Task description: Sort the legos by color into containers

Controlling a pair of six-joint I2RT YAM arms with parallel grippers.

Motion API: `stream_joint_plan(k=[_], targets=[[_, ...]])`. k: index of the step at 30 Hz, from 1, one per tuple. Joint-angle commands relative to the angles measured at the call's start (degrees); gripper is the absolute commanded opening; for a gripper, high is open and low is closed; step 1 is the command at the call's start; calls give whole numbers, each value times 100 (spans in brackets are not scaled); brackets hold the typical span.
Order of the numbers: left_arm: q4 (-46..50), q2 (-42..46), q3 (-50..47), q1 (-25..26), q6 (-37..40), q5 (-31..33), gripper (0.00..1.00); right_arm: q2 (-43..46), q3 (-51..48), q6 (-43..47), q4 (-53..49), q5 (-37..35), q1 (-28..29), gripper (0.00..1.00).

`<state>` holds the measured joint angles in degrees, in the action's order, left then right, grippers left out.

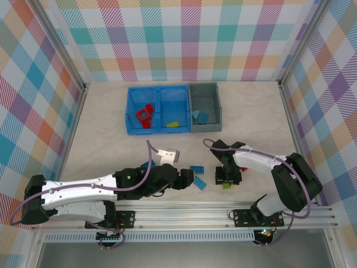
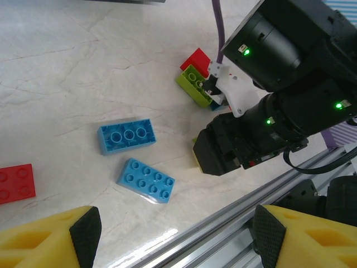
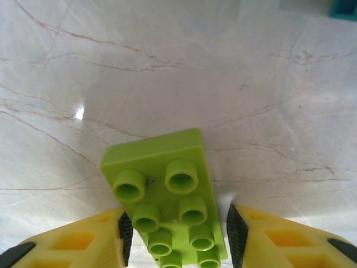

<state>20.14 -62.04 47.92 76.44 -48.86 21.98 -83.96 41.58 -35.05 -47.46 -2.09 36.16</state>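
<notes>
Now right tool (image 3: pixel 177 240) closes around lime green brick (image 3: pixel 162 167); left tool (image 2: pixel 177 237) gapes wide.

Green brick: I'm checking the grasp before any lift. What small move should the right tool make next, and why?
Probably close fully on it. The green brick lies flat on the table between the pads of the right tool, which flank it closely, but a firm grip isn't evident.

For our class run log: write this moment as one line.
left gripper open near blue bricks | right gripper closing on lime brick
</notes>
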Motion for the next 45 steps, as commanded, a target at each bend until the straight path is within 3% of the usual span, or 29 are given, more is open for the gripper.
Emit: stream_joint_plan(k=[1,10,16,19,25,29,34,45], targets=[[-204,150,-33,97,-40,34,75,-239,52,130,396,-77,-56,44],[45,456,-44,92,-97,384,74,248,148,190,502,-217,-2,30],[1350,858,722,77,-43,1403,77,328,1545,265,-167,-525,564,30],[2035,866,1316,-211,82,1613,78,-288,2631,355,-228,-465,813,30],[2291,696,1931,-1651,394,464,79,-2148,5171,565,-426,-616,874,29],[2148,605,2049,-2145,552,112,80,-3289,6696,622,-615,-734,793,29],[2033,480,2081,-2318,644,17,80,-4293,7924,556,-768,-801,549,28],[1899,272,2055,-2336,731,-40,80,-6254,10437,601,-1190,-87,194,32]])
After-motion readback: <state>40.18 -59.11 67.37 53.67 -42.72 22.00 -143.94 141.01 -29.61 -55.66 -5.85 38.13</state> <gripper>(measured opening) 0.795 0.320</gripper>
